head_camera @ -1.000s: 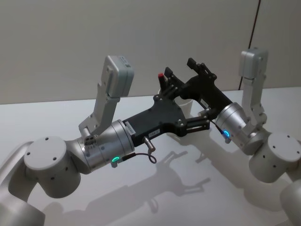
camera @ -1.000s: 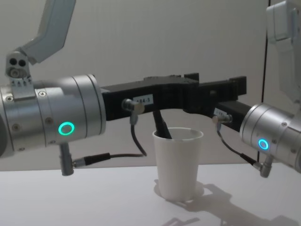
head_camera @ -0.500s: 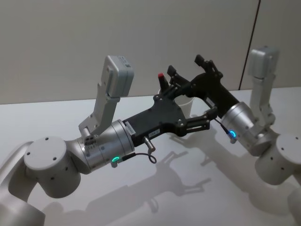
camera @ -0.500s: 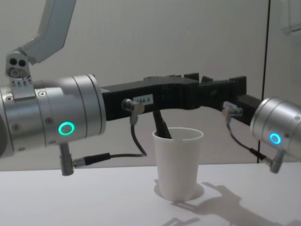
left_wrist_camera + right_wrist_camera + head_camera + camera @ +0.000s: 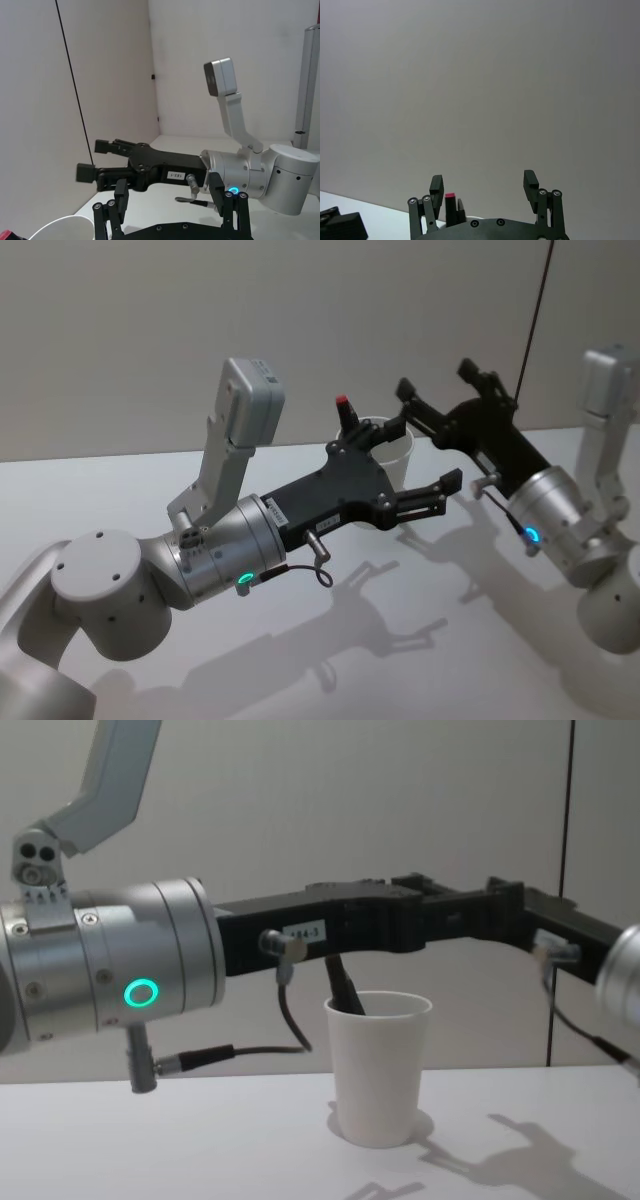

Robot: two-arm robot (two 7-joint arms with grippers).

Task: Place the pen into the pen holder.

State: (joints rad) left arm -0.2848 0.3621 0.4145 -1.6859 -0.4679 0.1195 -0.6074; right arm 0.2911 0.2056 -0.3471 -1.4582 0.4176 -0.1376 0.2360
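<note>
Right gripper (image 5: 448,398) has drawn back, jaws spread; pen (image 5: 349,418) stands in cup (image 5: 392,455)

The pen holder (image 5: 378,1065), a white tapered paper cup, stands upright on the pale table (image 5: 200,1140). A dark pen (image 5: 345,988) leans inside it, its upper part rising above the rim on the cup's left side. Directly above the cup hangs the black left gripper (image 5: 400,910), its silver arm with 1 green ring light stretching away to the cup's left. The right gripper (image 5: 500,910) sits above and right of the cup.
</note>
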